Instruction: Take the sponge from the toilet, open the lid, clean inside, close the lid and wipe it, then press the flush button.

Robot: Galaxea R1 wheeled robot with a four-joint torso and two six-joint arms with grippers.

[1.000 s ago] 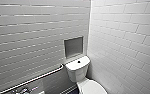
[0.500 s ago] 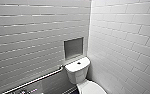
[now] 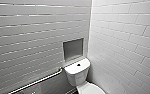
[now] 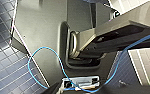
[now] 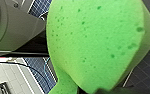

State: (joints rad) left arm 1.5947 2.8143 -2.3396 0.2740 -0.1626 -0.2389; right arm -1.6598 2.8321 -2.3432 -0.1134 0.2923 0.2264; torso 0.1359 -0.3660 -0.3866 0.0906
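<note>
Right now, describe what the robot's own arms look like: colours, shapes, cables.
In the left wrist view, the arm hardware is matt grey: a broad smooth casing, an angular jointed bar with a dark underside, a metal ring, and a thin blue cable looping across. The right wrist view shows a rounded grey shell.

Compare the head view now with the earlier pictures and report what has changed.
The view has moved a little closer to the toilet. The toilet, the grab bar and the wall niche sit slightly lower in the view than before, and nothing is seen being taken hold of or let go.

Front of toilet (image 3: 77, 72) beyond edge.
</note>
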